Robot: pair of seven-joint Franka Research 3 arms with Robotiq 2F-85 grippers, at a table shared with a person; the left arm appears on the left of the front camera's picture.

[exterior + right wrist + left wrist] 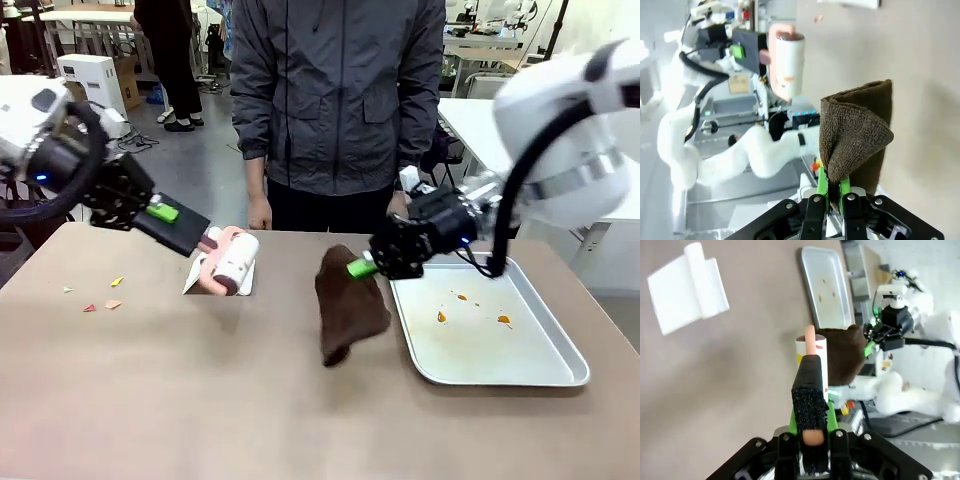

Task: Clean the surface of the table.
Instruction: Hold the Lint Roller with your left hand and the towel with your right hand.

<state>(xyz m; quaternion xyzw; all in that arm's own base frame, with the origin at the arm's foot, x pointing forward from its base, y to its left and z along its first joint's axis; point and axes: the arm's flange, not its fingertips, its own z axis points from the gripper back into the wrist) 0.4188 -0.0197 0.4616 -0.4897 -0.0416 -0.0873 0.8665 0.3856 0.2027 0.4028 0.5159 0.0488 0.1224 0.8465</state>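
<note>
The brownish-tan table (200,390) carries a few small coloured scraps (100,300) near its left edge. My left gripper (190,233) is shut on the pink handle of a lint roller (232,262), held high over the table, well away from a white folded sheet (195,283). The left wrist view shows the roller (817,347) jutting past the gripper (811,390). Near the table's middle my right gripper (365,266) is shut on the top of a brown cloth (350,305), which hangs down with its lower end clear of the table top. The cloth (855,135) rises from that gripper (832,187) in the right wrist view.
A silver tray (560,345) with orange crumbs (470,310) lies at the right, close beside the cloth. A person (340,100) stands at the far edge, one hand (260,215) near the table's rim. The near half of the table is bare.
</note>
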